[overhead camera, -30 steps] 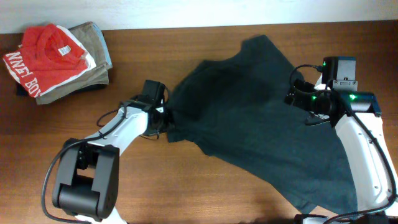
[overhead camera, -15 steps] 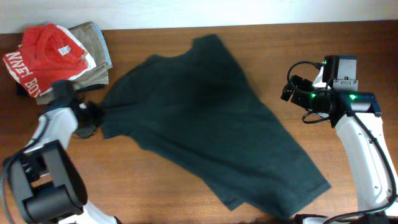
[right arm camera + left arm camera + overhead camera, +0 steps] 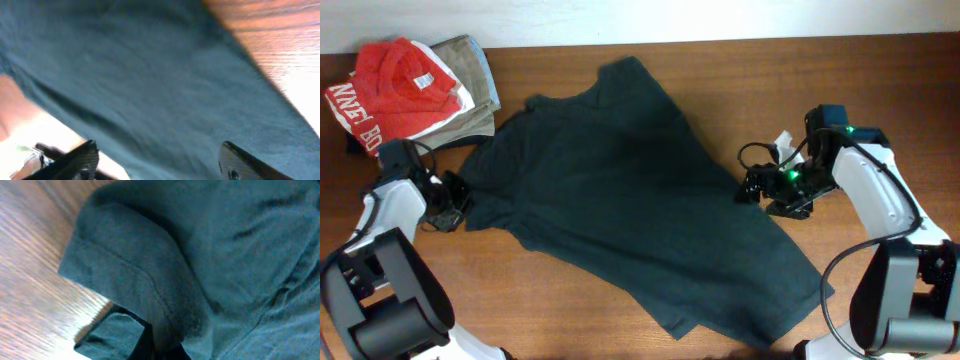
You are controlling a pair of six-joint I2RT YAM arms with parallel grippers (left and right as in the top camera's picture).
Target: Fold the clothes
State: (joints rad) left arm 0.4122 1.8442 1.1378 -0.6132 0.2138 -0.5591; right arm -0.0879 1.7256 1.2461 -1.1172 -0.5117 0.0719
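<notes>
The clothes, a very dark green-black T-shirt, lie spread diagonally over the wooden table, with no lettering showing. My left gripper is at the shirt's left edge, shut on a bunched fold of the fabric; its jaws are buried in cloth. My right gripper is low at the shirt's right edge. Its fingers stand wide apart over the fabric, so the right gripper is open and holds nothing.
A folded red shirt with white lettering lies on a folded khaki garment at the back left corner, close to my left arm. Bare wood shows along the front and at the back right.
My left gripper has dragged the shirt across to the left. My right arm has come down and left to the shirt's right edge, its jaws somewhat narrower.
</notes>
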